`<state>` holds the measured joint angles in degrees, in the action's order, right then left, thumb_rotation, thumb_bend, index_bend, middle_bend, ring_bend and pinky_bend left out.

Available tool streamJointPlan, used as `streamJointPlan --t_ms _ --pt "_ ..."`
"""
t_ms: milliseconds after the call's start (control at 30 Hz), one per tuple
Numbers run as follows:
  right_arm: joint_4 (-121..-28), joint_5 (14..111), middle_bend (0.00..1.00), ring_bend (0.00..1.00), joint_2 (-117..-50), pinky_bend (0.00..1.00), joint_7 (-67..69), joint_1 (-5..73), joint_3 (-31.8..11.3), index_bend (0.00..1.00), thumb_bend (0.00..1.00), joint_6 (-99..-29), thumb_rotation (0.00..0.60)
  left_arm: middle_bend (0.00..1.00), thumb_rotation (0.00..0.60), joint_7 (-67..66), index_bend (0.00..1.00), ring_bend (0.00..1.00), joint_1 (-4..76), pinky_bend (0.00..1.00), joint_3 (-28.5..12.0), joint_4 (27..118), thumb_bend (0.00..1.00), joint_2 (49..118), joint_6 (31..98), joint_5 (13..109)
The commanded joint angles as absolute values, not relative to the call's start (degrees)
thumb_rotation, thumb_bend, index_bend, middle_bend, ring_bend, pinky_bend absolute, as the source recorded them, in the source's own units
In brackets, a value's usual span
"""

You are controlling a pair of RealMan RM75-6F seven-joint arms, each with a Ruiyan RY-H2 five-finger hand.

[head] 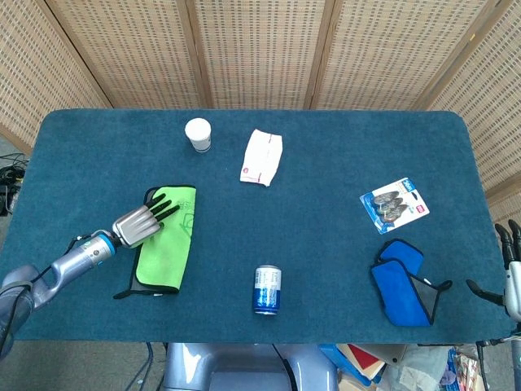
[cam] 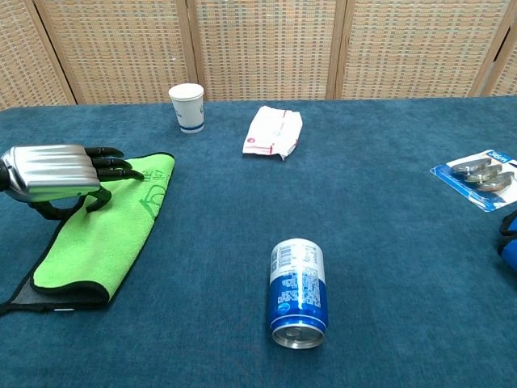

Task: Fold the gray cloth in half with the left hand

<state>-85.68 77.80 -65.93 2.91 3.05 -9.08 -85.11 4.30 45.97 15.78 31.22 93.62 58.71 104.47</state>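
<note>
The cloth point(head: 167, 244) lies folded on the table's left side, bright green on top, with its gray underside and dark hem showing along the left and near edges point(cam: 48, 295). My left hand point(head: 142, 226) rests over the cloth's far left part, fingers stretched flat across the green point(cam: 105, 230) and thumb curled down onto it; in the chest view the left hand point(cam: 56, 171) holds nothing up. My right hand point(head: 511, 273) hangs off the table's right edge, fingers apart and empty.
A blue can point(head: 266, 289) lies on its side at the front middle point(cam: 297, 293). A paper cup point(head: 198, 134) and a white packet point(head: 262, 157) sit at the back. A blister pack point(head: 394, 205) and a blue cloth point(head: 403, 281) are on the right.
</note>
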Motion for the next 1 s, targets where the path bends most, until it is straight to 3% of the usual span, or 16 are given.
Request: streamJointPlan --t_ms 33,300,533,767,1000 --pt "-85.7 77.9 0.00 0.00 -65.9 0.00 2.9 3.0 -9.0 0.00 0.00 -85.1 0.600 0.00 0.600 5.9 0.00 0.00 45.6 0.00 15.9 31.1 0.29 93.2 59.9 104.6" --pt "-86.1 78.6 0.00 0.00 -65.8 0.00 3.1 2.9 -8.8 0.00 0.00 -85.6 0.600 0.00 0.600 9.9 0.00 0.00 44.1 0.00 16.0 32.8 0.24 90.3 65.0 104.9" --pt "-86.6 79.5 0.00 0.00 -65.4 0.00 3.6 2.6 -8.5 0.00 0.00 -86.4 0.600 0.00 0.600 14.7 0.01 0.00 40.3 0.00 15.2 39.6 0.26 85.3 74.3 104.3" --pt "-86.8 80.1 0.00 0.00 -65.2 0.00 4.3 2.5 -8.1 0.00 0.00 -86.2 0.600 0.00 0.600 17.3 0.34 0.00 35.6 0.00 17.7 48.9 0.26 80.4 79.2 105.5" --pt "-86.8 80.5 0.00 0.00 -65.1 0.00 4.8 2.6 -7.9 0.00 0.00 -86.2 0.600 0.00 0.600 18.5 0.45 0.00 31.4 0.00 19.0 52.1 0.26 80.8 78.9 105.2"
